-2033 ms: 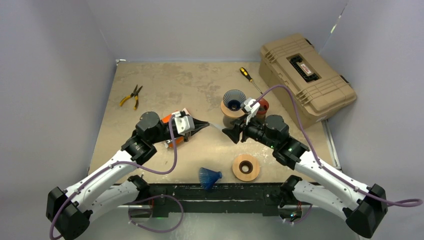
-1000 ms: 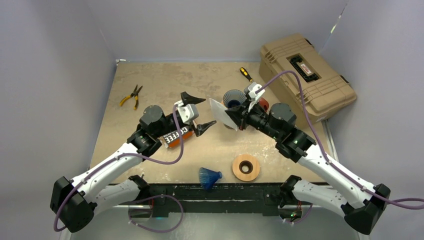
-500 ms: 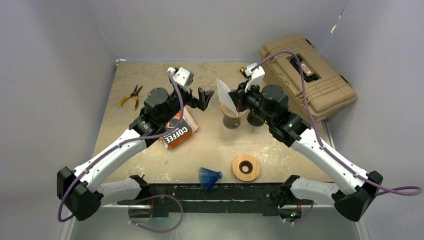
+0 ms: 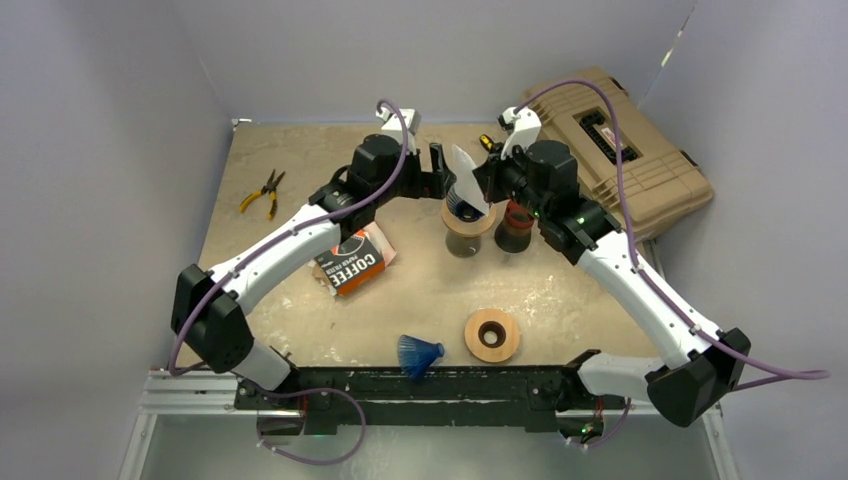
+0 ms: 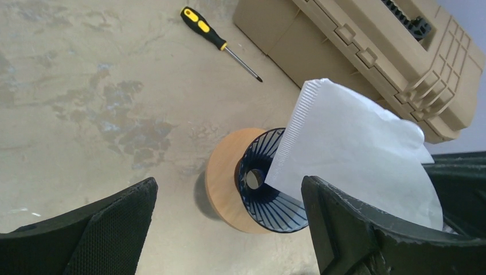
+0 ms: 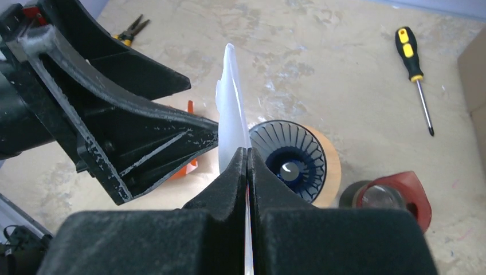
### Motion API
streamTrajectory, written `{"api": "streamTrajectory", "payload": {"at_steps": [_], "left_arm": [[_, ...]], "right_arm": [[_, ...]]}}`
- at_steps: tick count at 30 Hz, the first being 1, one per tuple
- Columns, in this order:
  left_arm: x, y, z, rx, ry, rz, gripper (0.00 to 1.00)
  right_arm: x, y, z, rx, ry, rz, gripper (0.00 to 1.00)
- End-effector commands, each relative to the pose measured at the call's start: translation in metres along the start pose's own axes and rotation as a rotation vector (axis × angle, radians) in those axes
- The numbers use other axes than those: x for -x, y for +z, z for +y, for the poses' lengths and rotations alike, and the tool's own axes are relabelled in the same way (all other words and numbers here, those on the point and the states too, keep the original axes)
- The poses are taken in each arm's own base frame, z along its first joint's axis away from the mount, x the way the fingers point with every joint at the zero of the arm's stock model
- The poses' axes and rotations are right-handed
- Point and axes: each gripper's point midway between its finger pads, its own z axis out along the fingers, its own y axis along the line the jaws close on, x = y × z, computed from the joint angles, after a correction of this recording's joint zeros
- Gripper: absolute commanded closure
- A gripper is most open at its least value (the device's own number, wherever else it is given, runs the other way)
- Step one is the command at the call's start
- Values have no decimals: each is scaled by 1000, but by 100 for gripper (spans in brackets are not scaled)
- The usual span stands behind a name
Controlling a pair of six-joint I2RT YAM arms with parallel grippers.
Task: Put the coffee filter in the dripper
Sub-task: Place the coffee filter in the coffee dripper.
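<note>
Compared with half a second earlier, we see both arms reaching farther toward the top of the overhead view. The right gripper (image 6: 247, 157) has carried the white coffee filter (image 4: 467, 172) from the dripper's upper left to directly over it. Its fingers are pressed together on the filter's right edge. The left gripper (image 4: 436, 172) has swung up and to the right and now sits just left of the filter. Its jaws are spread wide and hold nothing. In its wrist view, filter and dripper show between the two black fingers.

The filter stands upright, folded flat, above the dark blue ribbed dripper (image 4: 462, 203), which sits on a round wooden base (image 4: 466, 222) at upper centre. We cannot tell whether the paper touches the dripper's rim.

The surface is a mottled tan table (image 4: 300, 160), closed in by plain pale grey walls.

- An orange filter packet (image 4: 352, 262) lies at centre left.
- Yellow-handled pliers (image 4: 262, 190) lie at upper left.
- A yellow and black screwdriver (image 5: 220, 43) lies near a tan toolbox (image 4: 625, 150) at upper right.
- A red and dark round object (image 4: 515, 225) stands just right of the dripper.
- A second wooden ring (image 4: 492, 335) and a second blue dripper (image 4: 419, 353) lie at lower centre.
</note>
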Motion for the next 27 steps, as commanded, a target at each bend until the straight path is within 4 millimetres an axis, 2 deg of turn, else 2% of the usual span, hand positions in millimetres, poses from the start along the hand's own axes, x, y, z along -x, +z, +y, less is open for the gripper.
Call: {"api": "streamTrajectory", "payload": {"at_steps": [1,8,13,19,27], "left_arm": [[20,1,-23,-19,-129,-19,4],[15,10,-28,29,-188,-1,5],[11,15,-40,9,-217,12,6],[10,18,-51,-30,-286,15,13],[3,31,-55,-45,-317,34,14]], "right_arm": [[14,-7,-9,-61,11,-18,100],[0,-9,-30,-175,1,20,100],[-12,0,-37,-200,-22,48,100],[-16,8,-28,-151,-17,57,100],[-14,6,-19,-98,-8,46,100]]}}
